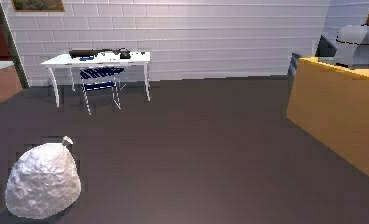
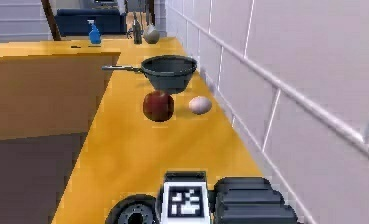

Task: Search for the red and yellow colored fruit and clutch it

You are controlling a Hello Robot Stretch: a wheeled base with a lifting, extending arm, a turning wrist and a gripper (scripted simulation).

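Arm side view: a counter (image 2: pixel 117 150) runs up the picture beside a white wall (image 2: pixel 292 100). About midway along it sits the fruit (image 2: pixel 158 105), round and dark red with a lighter patch, which is the thing I am after. The search is, in my judgement, done, and the step in hand is the reach.

The gripper (image 2: pixel 137 212) shows as a dark body at the bottom edge, beside a white marker (image 2: pixel 187 200), well short of the fruit. Its far end is cut off, so I cannot tell how the fingers stand, nor whether they hold anything. The next move calls for sending the arm out along the counter, fingers lined up on the fruit at its height.

In the way: a dark pan (image 2: pixel 170 68) just behind the fruit, handle toward the picture's left, and an egg (image 2: pixel 199 104) just beside the fruit on the right — a careless approach could knock either. Farther out stand a blue bottle (image 2: pixel 94 34) and a grey ball (image 2: pixel 151 36).

Forward view: dark floor (image 1: pixel 192 150); a white table (image 1: pixel 97 60) with a blue chair (image 1: pixel 100 85) by the brick wall; a crumpled white bag (image 1: pixel 42 180) at lower left; an orange cabinet (image 1: pixel 337 105) at right — none of these bears on the reach.
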